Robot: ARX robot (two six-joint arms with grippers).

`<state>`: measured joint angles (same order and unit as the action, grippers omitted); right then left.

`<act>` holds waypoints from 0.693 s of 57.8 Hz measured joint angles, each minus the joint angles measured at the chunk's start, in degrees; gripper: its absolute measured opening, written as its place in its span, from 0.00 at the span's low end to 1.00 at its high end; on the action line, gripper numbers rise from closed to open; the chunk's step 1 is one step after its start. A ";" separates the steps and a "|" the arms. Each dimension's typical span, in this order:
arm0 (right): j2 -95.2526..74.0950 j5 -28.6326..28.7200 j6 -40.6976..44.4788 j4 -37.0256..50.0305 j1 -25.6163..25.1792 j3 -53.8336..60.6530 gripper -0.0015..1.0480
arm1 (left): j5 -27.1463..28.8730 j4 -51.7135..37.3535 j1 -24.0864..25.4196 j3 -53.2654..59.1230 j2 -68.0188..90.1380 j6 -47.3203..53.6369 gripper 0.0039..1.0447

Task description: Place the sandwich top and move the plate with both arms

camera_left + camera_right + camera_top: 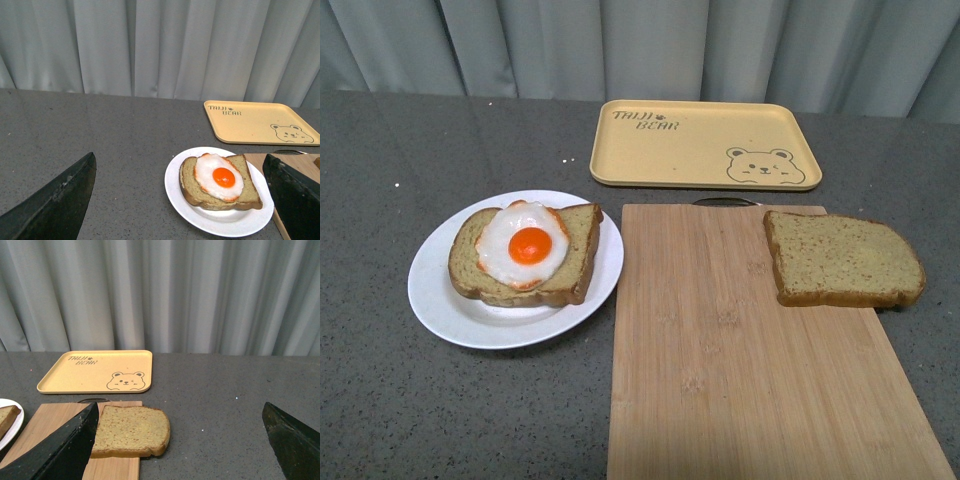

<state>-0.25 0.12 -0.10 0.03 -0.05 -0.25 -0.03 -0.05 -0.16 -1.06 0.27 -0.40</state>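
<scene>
The bare bread slice (843, 260) lies on the cutting board's (720, 380) far right corner, overhanging its edge. The white plate (440, 300) on the desk (380, 400) holds the egg-topped slice (525, 255). The left fingers (55, 205) and right fingers (60, 452) are spread wide, empty.

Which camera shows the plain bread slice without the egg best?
The front view: the plain bread slice lies whole and unobstructed at the cutting board's right edge. The right wrist view shows it closer, but a finger of the right tool overlaps one edge. The left wrist view shows only a sliver at most.
</scene>
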 joint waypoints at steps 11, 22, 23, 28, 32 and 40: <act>0.00 0.00 0.00 0.00 0.00 0.00 0.91 | 0.00 0.00 0.00 0.00 0.00 0.00 0.94; 0.00 0.00 0.00 0.00 0.00 0.00 0.91 | 0.02 0.00 0.02 0.00 0.00 0.00 0.94; 0.00 0.00 0.00 0.00 0.00 -0.02 0.91 | 0.02 0.00 0.00 0.00 0.00 0.00 0.94; 0.00 0.00 0.00 0.00 0.00 0.00 0.91 | 0.00 0.00 0.00 0.00 0.00 0.00 0.94; 0.00 0.00 0.00 0.00 0.00 0.00 0.91 | 0.00 0.00 0.00 0.00 0.00 0.00 0.94; 0.00 0.00 0.00 0.00 0.00 0.00 0.91 | 0.02 0.00 0.00 0.00 0.00 0.00 0.94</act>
<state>-0.25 0.12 -0.10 0.03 -0.05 -0.25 -0.01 -0.05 -0.16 -1.06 0.27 -0.40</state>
